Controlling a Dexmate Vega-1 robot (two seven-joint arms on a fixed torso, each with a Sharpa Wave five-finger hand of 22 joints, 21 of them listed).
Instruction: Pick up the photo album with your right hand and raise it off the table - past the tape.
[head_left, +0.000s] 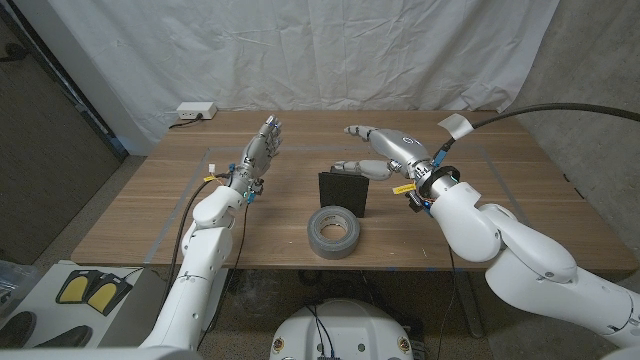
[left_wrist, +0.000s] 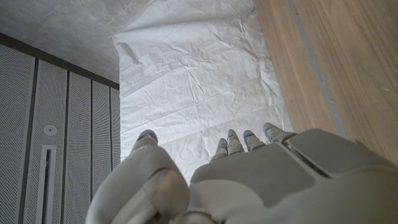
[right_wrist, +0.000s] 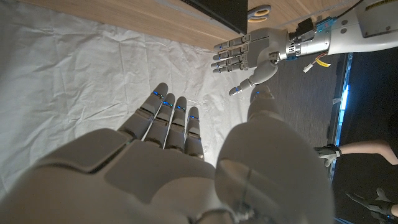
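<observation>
— Album first: where is it sitting for you?

— Your photo album (head_left: 344, 193) is standing upright on the wooden table (head_left: 520, 190), a dark square slab, just behind the grey roll of tape (head_left: 332, 233). From the head view I cannot tell whether the two are touching.

— And my right hand?

— Your right hand (head_left: 381, 148) is hovering beyond the album and a little to its right, above the table. Its fingers are stretching out toward the robot's left, with the thumb hanging lower; they are spread and gripping nothing. The right wrist view is showing the same hand (right_wrist: 180, 162) with fingers (right_wrist: 163, 115) straight and apart, pointing at the white backdrop cloth (right_wrist: 74, 74).

— Left side?

— Your left hand (head_left: 260, 150) is standing well to the left of the album, palm upright, fingers extended and holding nothing. It is also appearing across from you in the right wrist view (right_wrist: 249, 56).

— Anything else?

— A white power strip (head_left: 196, 111) is lying at the table's far edge, well beyond the album, to its left.
</observation>
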